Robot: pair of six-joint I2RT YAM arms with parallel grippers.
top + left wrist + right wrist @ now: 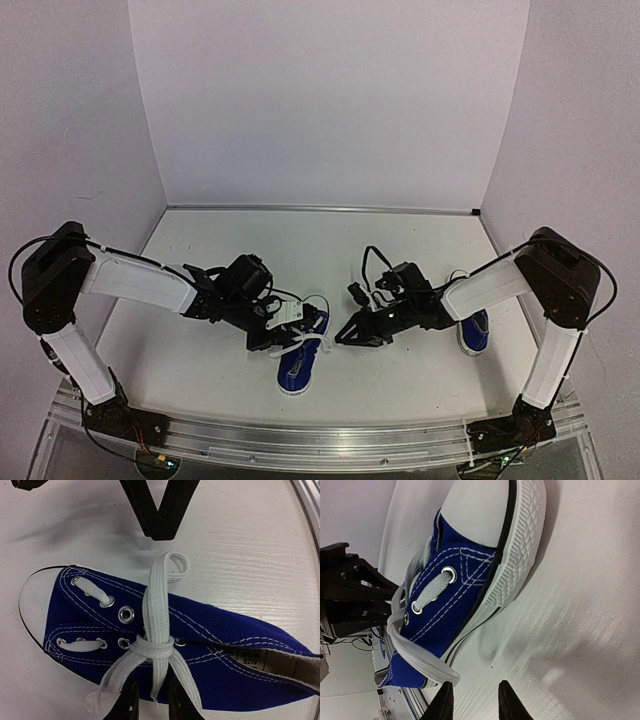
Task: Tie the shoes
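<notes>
- Blue canvas shoe (297, 358) lies on the white counter (300, 250) close to the middle and toward the near edge, with both arms bent in over it.
- Its white laces are crossed and drawn into a bow knot (155, 647) over the tongue. From that knot one strand runs up and folds back into a small loop (172, 566) sticking out past the shoe's side, and the loose ends trail the other way.
- Left fingers (129, 705) stand a little apart just beside the knot. A thin lace end hangs between them, and it does not look clamped.
- Right fingers (444, 705) are spread over bare counter beside the sole, holding nothing.
- A second shoe (475, 330) sits out to the right, half hidden under the right arm; I cannot tell how its laces lie.
- By my reckoning the job on this shoe is nearly done. The first knot is made on this shoe and a bow is tied over it. The other shoe may not be started.
</notes>
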